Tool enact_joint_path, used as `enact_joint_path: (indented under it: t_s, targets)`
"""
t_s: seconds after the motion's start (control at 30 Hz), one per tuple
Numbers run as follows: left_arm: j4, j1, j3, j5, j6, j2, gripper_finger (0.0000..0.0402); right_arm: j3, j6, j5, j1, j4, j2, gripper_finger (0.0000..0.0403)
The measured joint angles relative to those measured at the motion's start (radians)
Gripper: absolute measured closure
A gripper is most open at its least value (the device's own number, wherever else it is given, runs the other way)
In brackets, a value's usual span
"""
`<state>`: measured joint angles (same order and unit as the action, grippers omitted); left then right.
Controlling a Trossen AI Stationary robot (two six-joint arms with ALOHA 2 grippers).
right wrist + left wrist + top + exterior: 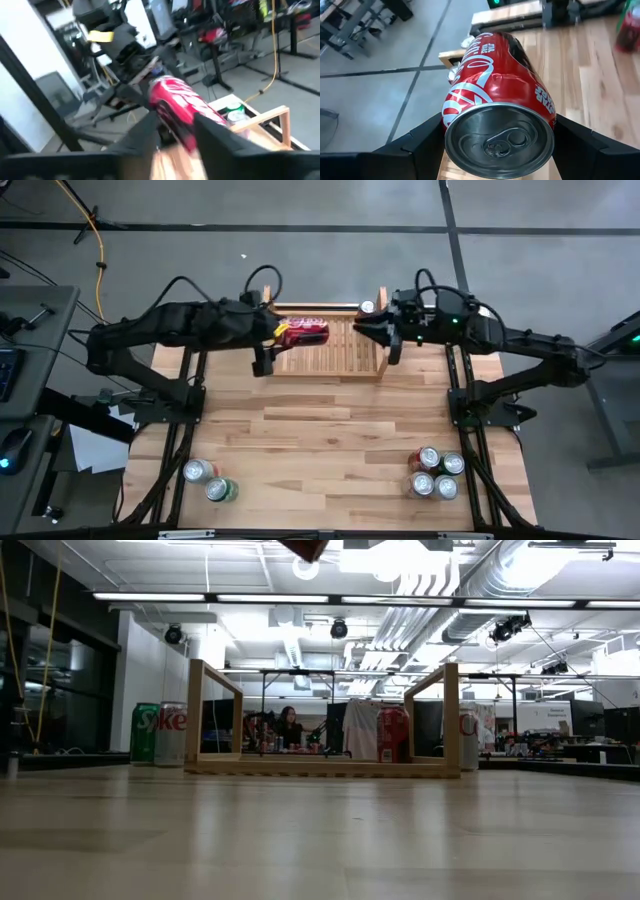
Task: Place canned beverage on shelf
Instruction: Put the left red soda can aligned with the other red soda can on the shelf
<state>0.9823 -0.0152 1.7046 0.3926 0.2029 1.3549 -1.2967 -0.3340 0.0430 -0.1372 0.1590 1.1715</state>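
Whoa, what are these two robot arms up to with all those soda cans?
They are stocking a small wooden shelf with drinks. The left gripper holds a red cola can on its side above the shelf's left end. The right gripper is at the shelf's right end, beside a can standing there. More cans wait along the table's near edge.

A lab or workshop: exposed ceiling ducts point(520, 580) (cluttered workbenches point(560, 752) behind).

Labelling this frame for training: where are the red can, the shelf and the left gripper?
red can point(303, 332), high view, its side.
shelf point(330, 352), high view, slatted base.
left gripper point(495, 145), left wrist view, between its fingers, shut on the can.
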Motion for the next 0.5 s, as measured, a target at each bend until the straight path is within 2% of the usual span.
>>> enact_joint_path:
  t_s: [0.17,0.27,0.37,0.5]
  targets:
    - [0.005,-0.039,0.0,-0.081,0.011,0.027,0.0124,-0.216,0.088,0.003,0.011,0.265,0.129,0.0133]
    - [0.003,-0.044,0.0,-0.095,0.008,0.027,0.0124,-0.371,0.141,-0.01,0.006,0.47,0.22,0.0066]
    - [0.003,-0.044,0.0,-0.096,-0.011,0.027,0.0124,-0.515,0.254,-0.013,0.0,0.66,0.315,0.0024]
    - [0.001,-0.044,0.0,-0.095,-0.036,0.027,0.0124,-0.676,0.421,-0.013,0.001,0.809,0.428,0.0005]
